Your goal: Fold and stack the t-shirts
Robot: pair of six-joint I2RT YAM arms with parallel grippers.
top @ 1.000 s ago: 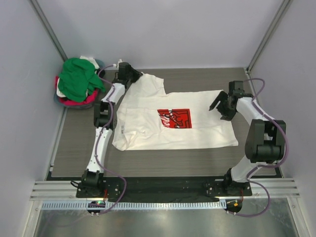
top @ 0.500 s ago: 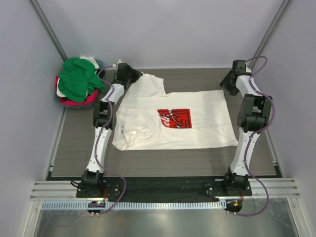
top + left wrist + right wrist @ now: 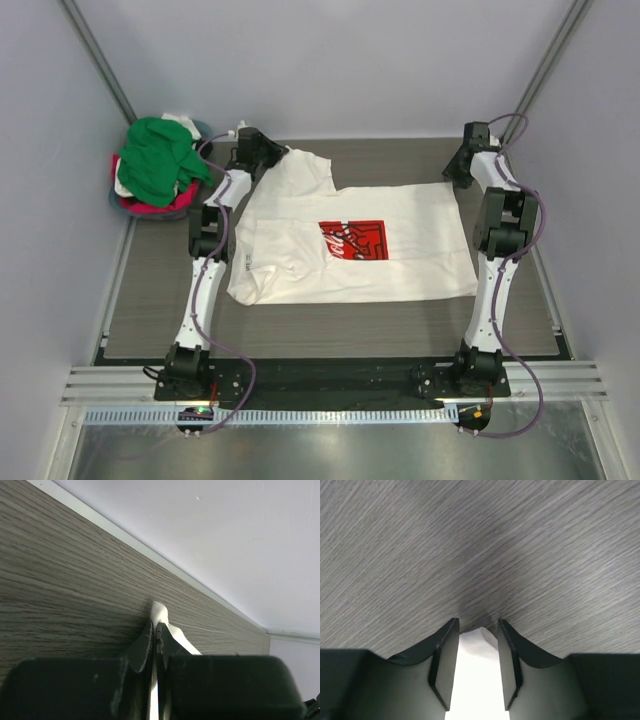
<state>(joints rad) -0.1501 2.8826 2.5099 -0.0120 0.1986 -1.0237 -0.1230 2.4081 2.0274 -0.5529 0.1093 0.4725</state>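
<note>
The left gripper is clamped on the far-left corner of the cream Coca-Cola t-shirt. The right gripper is held with jaws apart, the shirt's far-right corner lying between them, not yet pinched. The shirt is spread flat on the table, well apart from the pile of other t-shirts at far left. The grasp before a first fold is judged to be still incomplete. Next, the right jaws must be closed on the corner and both corners carried nearward.

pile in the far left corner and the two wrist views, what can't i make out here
Pile, top view: green shirt covers it; count hidden.
Left wrist view: left fingers hide the pinched white shirt beyond a tip.
Right wrist view: right fingers straddle its corner; contact unclear.
</note>
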